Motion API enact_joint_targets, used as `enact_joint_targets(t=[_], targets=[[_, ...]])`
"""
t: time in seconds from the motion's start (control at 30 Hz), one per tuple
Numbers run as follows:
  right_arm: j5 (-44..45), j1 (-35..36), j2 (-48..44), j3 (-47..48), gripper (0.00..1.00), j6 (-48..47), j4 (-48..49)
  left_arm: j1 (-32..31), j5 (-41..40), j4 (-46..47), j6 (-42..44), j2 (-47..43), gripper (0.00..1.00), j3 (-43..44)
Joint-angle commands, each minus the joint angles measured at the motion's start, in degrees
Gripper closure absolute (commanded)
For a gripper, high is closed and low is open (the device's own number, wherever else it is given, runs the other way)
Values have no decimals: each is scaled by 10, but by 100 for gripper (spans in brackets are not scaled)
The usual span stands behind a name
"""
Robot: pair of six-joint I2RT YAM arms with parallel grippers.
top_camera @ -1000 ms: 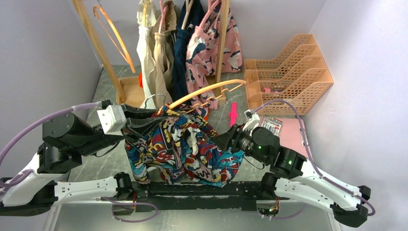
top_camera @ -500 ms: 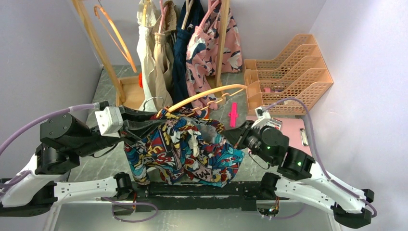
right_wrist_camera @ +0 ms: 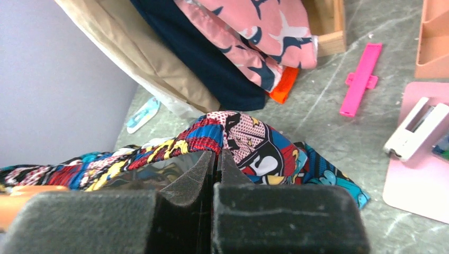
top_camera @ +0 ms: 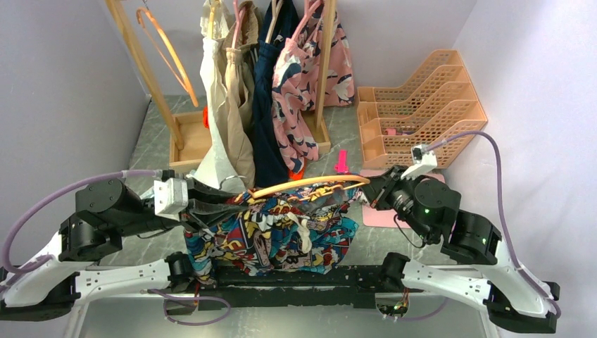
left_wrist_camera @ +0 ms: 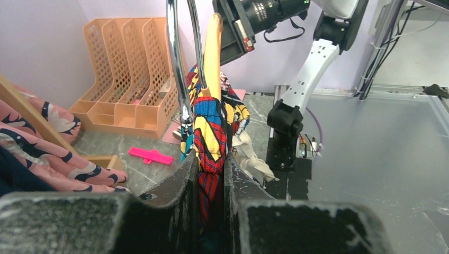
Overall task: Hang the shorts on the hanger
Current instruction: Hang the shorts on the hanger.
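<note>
The comic-print shorts [top_camera: 274,236] hang between both arms above the near table edge, their waistband stretched out level. The orange-tan hanger [top_camera: 310,184] lies along that waistband, its silver hook [left_wrist_camera: 177,63] rising just past my left fingers. My left gripper [top_camera: 204,204] is shut on a bunched red-and-yellow fold of the shorts [left_wrist_camera: 212,132] at their left end, beside the hanger's neck [left_wrist_camera: 213,53]. At the right end, my right gripper [top_camera: 369,191] is shut on the waistband edge [right_wrist_camera: 233,132], jaws pressed together [right_wrist_camera: 217,153]. One hanger tip [right_wrist_camera: 16,203] shows at the right.
A wooden rack [top_camera: 324,63] behind holds beige, navy and pink floral garments [top_camera: 303,77], and a spare hanger [top_camera: 165,53]. A pink clip [top_camera: 341,162] lies on the table. Orange file trays [top_camera: 422,105] stand back right, with a pink pad [right_wrist_camera: 423,185] and white stapler [right_wrist_camera: 415,129] near them.
My right gripper closed on the waistband, then drew right and back, pulling it taut. The hanger dropped to lie level along the shorts. The left arm shifted slightly nearer, still gripping.
</note>
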Motion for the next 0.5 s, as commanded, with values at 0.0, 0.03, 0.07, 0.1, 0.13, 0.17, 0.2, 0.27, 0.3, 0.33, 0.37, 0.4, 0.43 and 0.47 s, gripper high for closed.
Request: enact_joint_targets(t=[0.0, 0.03, 0.07, 0.1, 0.13, 0.17, 0.2, 0.27, 0.3, 0.33, 0.37, 0.4, 0.43, 0.47], targets=[[31, 2, 23, 11, 100, 2, -51, 2, 41, 46, -13, -22, 93, -2], [32, 2, 28, 8, 100, 6, -52, 2, 46, 50, -15, -26, 93, -3], [34, 2, 30, 5, 100, 10, -52, 2, 52, 54, -18, -31, 93, -5], [37, 2, 32, 2, 100, 14, -49, 2, 62, 58, -21, -35, 93, -6], [40, 2, 32, -2, 100, 16, -45, 2, 73, 60, -25, -39, 93, -7], [44, 1, 32, -4, 100, 17, -40, 2, 82, 60, -29, -43, 93, -8], [47, 2, 33, -5, 100, 17, -34, 2, 90, 59, -33, -46, 93, -9], [49, 2, 37, -3, 100, 13, -24, 2, 97, 55, -40, -52, 93, -11], [49, 2, 42, 0, 100, 11, -21, 2, 102, 53, -43, -56, 93, -12], [48, 1, 46, 3, 100, 10, -19, 2, 107, 51, -45, -60, 93, -13], [46, 2, 50, 5, 100, 7, -14, 2, 111, 52, -49, -64, 93, -14], [43, 2, 54, 6, 100, 4, -10, 2, 114, 54, -53, -68, 93, -17], [42, 1, 57, 6, 100, 4, -7, 2, 119, 56, -56, -71, 93, -20], [41, 1, 59, 5, 100, 3, -2, 3, 124, 61, -60, -74, 93, -21]])
